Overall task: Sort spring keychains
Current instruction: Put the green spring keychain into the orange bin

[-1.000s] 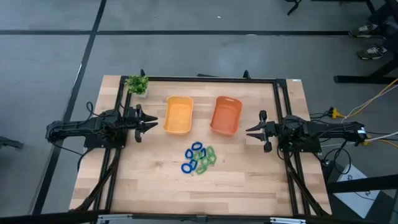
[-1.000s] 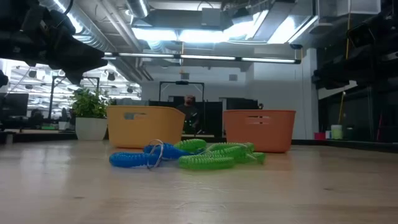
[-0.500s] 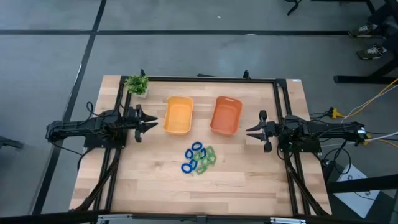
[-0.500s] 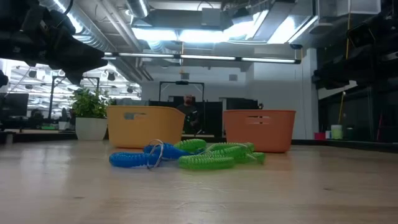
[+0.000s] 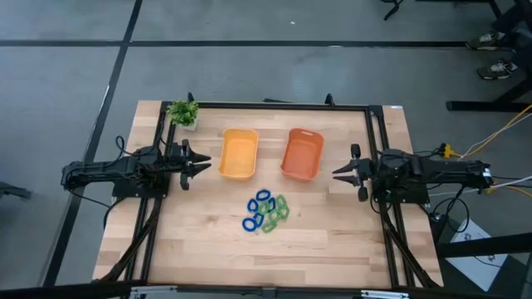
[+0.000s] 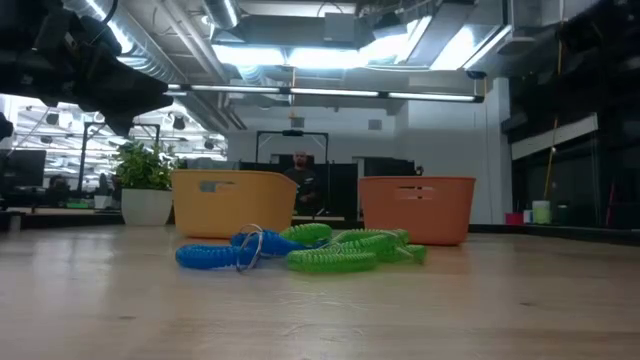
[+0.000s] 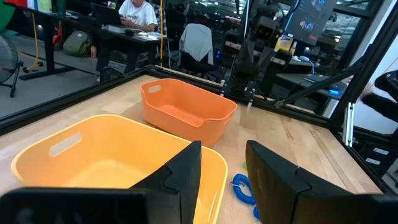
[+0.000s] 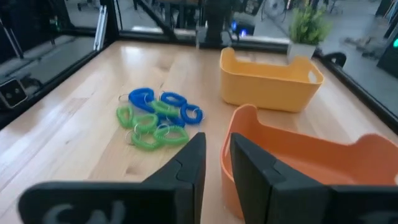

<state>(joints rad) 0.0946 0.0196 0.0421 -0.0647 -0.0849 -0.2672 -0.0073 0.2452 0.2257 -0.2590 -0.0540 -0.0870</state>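
Blue and green spring keychains (image 5: 267, 213) lying tangled between yellow bin (image 5: 238, 154) and table front; likely light, springy, snag-prone; pinching single coil edge advisable; left gripper (image 5: 202, 163) fingers spread, empty; right gripper (image 5: 339, 174) fingers slightly parted, empty.

Pretty even overhead light is seen on the counter (image 5: 332, 249), with shadows kept soft. Ceiling lights (image 6: 330, 55) are blown out in the low view. The right wrist view is softened, and the background is possibly out of focus.
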